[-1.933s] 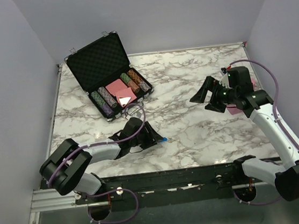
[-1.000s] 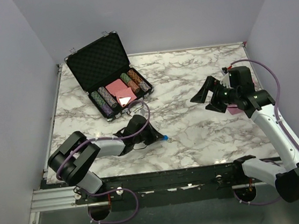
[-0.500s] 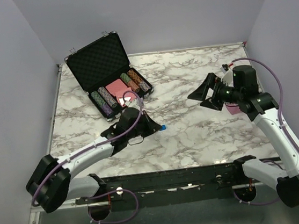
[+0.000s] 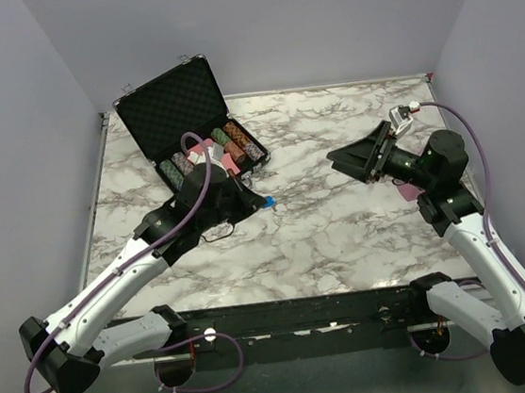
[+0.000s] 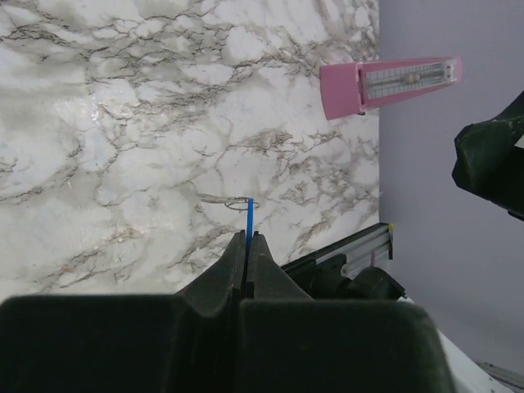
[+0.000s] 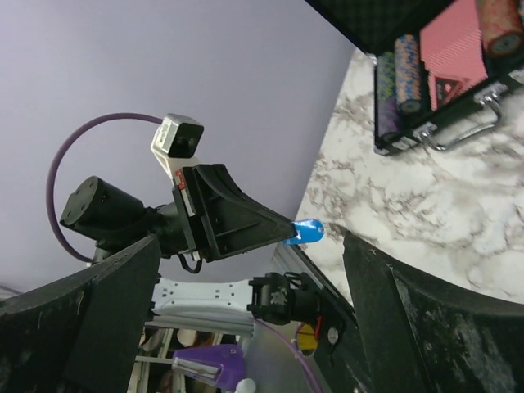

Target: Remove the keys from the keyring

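Observation:
My left gripper (image 4: pixel 263 201) is shut on a thin bright blue piece (image 5: pixel 250 215) that sticks out past its tips, seen edge-on in the left wrist view. A fine silvery keyring (image 5: pixel 236 201) hangs at the end of that piece. I cannot make out the separate keys. In the right wrist view the same blue piece (image 6: pixel 307 232) shows at the tip of the left gripper (image 6: pixel 282 233), held above the marble table (image 4: pixel 343 235). My right gripper (image 4: pixel 351 160) hangs open over the table's right side, facing the left gripper, with nothing between its fingers (image 6: pixel 426 319).
An open black case (image 4: pixel 172 112) of poker chips (image 4: pixel 176 173) and pink cards stands at the back left, just behind the left gripper. A pink box (image 5: pixel 389 82) lies near the table's right edge, under the right arm. Grey walls close in three sides.
The left arm has stretched out and lifted from the front of the table toward the case, carrying the blue piece up. The right gripper has tilted and turned toward it, still open.

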{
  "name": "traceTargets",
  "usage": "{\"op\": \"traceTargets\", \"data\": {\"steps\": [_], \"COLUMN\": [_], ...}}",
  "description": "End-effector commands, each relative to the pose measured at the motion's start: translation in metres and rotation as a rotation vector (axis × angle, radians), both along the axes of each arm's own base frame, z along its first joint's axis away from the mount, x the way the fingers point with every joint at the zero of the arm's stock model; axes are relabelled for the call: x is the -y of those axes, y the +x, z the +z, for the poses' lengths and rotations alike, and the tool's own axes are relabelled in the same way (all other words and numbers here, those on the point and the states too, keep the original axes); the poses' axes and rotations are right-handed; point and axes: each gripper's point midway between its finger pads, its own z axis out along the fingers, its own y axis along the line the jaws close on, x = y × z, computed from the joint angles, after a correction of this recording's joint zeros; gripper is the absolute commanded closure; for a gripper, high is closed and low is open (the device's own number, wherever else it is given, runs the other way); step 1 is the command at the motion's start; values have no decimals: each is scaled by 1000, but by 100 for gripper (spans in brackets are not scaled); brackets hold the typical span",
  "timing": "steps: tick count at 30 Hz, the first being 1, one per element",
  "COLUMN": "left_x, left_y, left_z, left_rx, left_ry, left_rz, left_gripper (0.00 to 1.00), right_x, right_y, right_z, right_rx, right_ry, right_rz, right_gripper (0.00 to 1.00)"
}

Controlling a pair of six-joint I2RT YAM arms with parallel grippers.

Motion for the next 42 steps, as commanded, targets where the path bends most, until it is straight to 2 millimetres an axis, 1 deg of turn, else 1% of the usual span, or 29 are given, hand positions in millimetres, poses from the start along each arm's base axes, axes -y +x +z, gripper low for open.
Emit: {"op": "traceTargets", "data": {"steps": [1,5,8,11,12,13,14,15,17,19,20,22,24,27,28,32,37,42], "left_x": [-23,-31,-38,-45,-50,-52,-56,-61,-71,-83,-87,-98,-108,-121,-124,-133,-137,-137], "left_y": [-11,-14,-17,-19,-20,-21,-22,-24,-27,-30,-33,-36,-40,-45,-45,-50,-53,-54], "left_z": [21,44,59,73,77,81,83,87,92,99,102,111,117,125,127,136,149,154], "left_rx": [-35,-17,-1,10,15,14,11,11,13,17,16,32,41,56,63,86,106,114], "left_ry": [23,-8,-36,-55,-56,-65,-64,-71,-74,-84,-88,-98,-103,-110,-113,-138,-167,-183], "left_rz": [70,106,128,154,169,176,193,208,245,283,296,319,346,374,382,401,402,401], "left_gripper": [100,100,100,100,100,100,100,100,100,100,100,100,100,100,100,100,100,100], "right_x": [-8,-17,-32,-60,-73,-88,-98,-111,-133,-150,-159,-178,-191,-201,-202,-216,-236,-245], "right_y": [-5,9,20,31,31,34,37,36,31,21,17,1,-13,-28,-34,-48,-64,-70], "right_z": [42,54,65,80,86,86,89,92,98,105,105,103,102,102,104,100,96,93], "right_rx": [148,170,193,225,239,238,247,253,280,328,347,383,417,451,468,481,477,470], "right_ry": [113,113,123,138,147,154,168,192,249,309,331,366,403,456,477,497,494,487], "right_rz": [61,64,75,91,112,126,137,164,204,243,261,314,354,385,395,452,531,554], "right_gripper": [0,0,0,1,2,2,3,4,5,8,9,9,11,13,14,17,24,26]}}
